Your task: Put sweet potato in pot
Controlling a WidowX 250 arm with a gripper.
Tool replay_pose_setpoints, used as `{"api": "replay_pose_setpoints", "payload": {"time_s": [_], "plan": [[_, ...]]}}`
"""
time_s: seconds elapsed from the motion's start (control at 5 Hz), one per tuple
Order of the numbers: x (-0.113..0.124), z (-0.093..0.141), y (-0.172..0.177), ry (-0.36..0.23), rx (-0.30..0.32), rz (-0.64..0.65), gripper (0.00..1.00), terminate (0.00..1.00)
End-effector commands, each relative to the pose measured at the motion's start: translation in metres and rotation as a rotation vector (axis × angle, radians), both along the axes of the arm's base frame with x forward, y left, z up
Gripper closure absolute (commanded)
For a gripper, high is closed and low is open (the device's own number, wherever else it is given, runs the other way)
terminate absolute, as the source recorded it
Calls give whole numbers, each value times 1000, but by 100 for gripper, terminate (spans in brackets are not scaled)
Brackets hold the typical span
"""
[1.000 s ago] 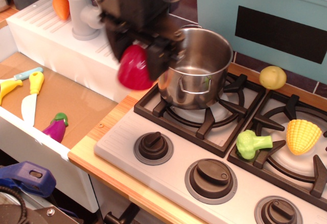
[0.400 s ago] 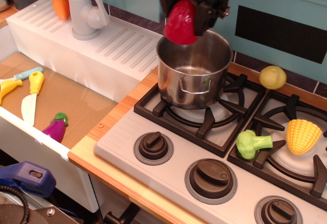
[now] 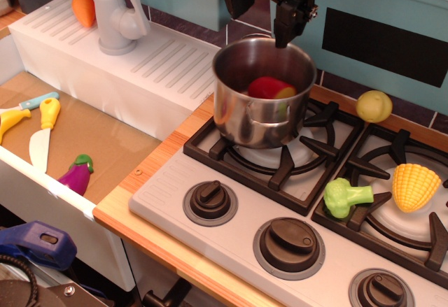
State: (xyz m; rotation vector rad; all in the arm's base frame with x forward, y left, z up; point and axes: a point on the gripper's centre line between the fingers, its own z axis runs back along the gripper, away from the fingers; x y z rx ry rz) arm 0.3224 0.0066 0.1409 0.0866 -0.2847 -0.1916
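Note:
The red sweet potato (image 3: 267, 87) lies inside the steel pot (image 3: 238, 115), its yellowish end toward the right. The pot stands on the left rear burner of the toy stove and looks slightly blurred. My black gripper (image 3: 260, 10) hangs above the pot's far rim at the top of the view. Its fingers (image 3: 285, 22) are spread apart and hold nothing.
A yellow-green round toy (image 3: 373, 105), green broccoli (image 3: 345, 197) and yellow corn (image 3: 415, 186) lie on the right burner area. A purple eggplant (image 3: 77, 173) and toy knives (image 3: 42, 131) lie in the sink tray at left. A grey faucet (image 3: 115, 13) and an orange carrot (image 3: 84, 10) stand behind.
The gripper carried the sweet potato up from the pot's left side to above it, then opened. The sweet potato has dropped into the pot, which shifted slightly.

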Motion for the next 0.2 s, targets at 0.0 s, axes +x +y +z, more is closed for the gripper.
{"api": "replay_pose_setpoints", "payload": {"time_s": [0.0], "plan": [[7, 13, 2, -44, 1, 0, 0, 100]]}}
